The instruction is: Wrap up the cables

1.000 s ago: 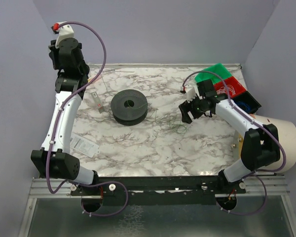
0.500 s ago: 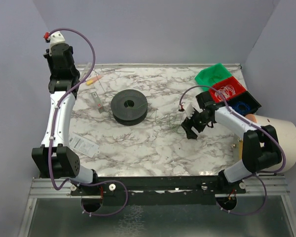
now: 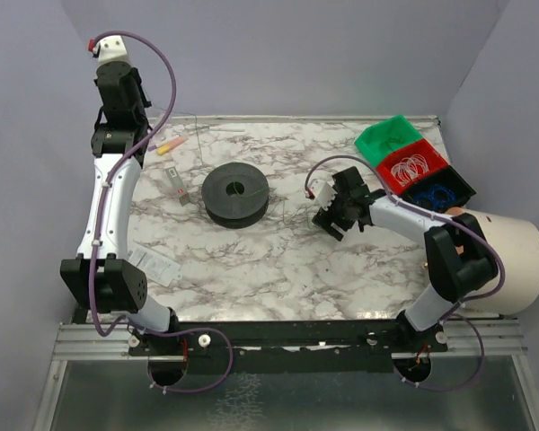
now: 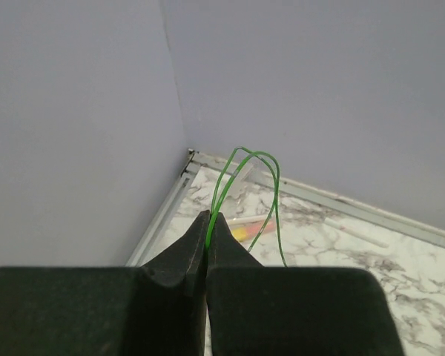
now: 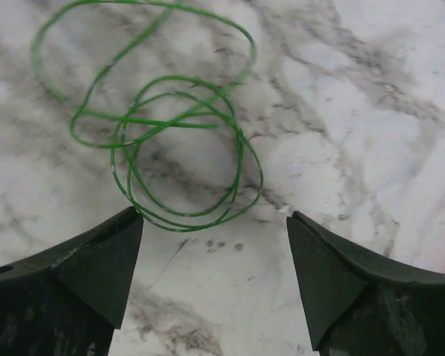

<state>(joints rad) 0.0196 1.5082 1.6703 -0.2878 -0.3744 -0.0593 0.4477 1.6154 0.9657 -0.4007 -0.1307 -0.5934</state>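
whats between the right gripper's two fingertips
Only bare white marble tabletop; the thin green wire coil lies just beyond the open right gripper, in the right wrist view.

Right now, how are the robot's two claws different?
The left claw is shut, pinching a green wire; the right claw is wide open, holding nothing. The left claw is raised high; the right claw hovers low over wire loops on the table. Both are black.
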